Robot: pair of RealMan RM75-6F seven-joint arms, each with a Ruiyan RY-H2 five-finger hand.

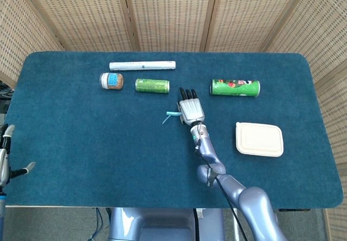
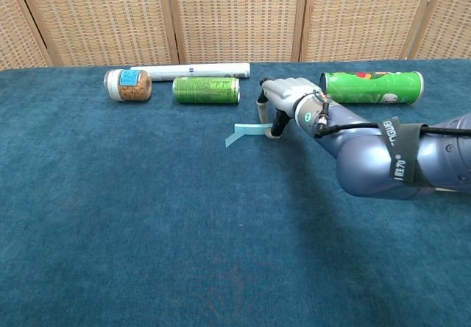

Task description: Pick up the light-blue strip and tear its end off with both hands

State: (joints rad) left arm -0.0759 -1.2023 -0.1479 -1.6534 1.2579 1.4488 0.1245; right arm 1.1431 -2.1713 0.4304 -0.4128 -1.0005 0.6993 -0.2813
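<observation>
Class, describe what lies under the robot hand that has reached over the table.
Under the right robot hand lies one end of the bent light-blue strip on the dark-blue cloth table. Contact between fingertips and strip is hidden.

Head view looks steeply down on the whole table [image 1: 65,143] from above; chest view sits low, facing across it (closer in). Both share the tabletop's far-middle part.
</observation>
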